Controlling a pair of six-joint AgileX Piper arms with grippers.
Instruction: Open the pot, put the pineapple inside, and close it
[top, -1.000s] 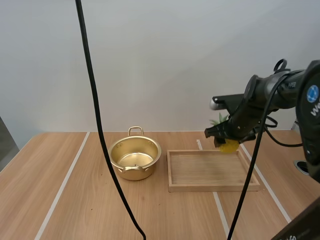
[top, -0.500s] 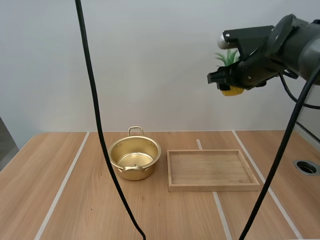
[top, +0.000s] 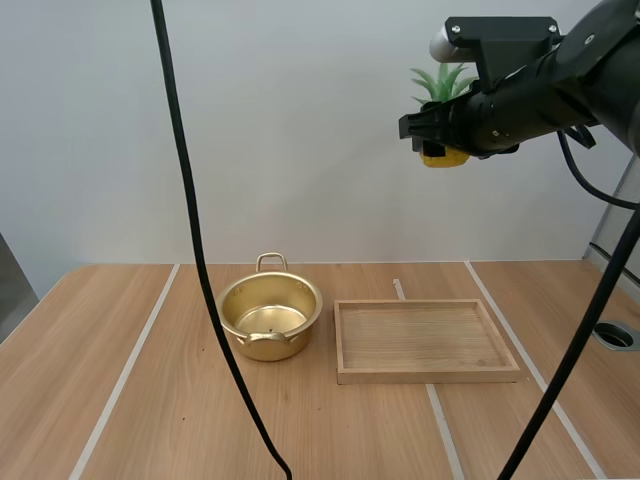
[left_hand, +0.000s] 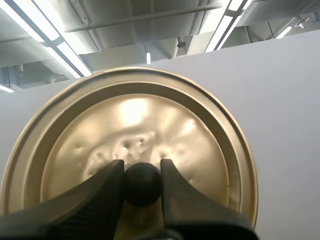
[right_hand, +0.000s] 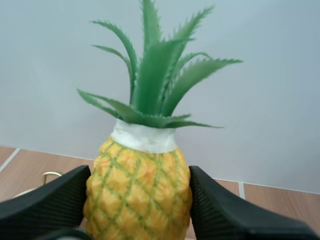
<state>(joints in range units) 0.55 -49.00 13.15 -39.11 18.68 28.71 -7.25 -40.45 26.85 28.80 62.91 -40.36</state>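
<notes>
Carrying step: right pincer (top: 428, 140) clamps yellow leafy pineapple (right_hand: 140, 170), left pincer (left_hand: 142, 182) holds round golden lid (left_hand: 150, 120); next, descend leftward into open golden metal pot (top: 270, 346).

- High view: you had bright, even light; pot (top: 285, 345) and wooden tray (top: 425, 372) threw faint soft shadows.
- Left wrist view: you saw pale glare patches on the lid (left_hand: 135, 125).
- Right wrist view: pineapple (right_hand: 137, 195) was evenly lit.
</notes>
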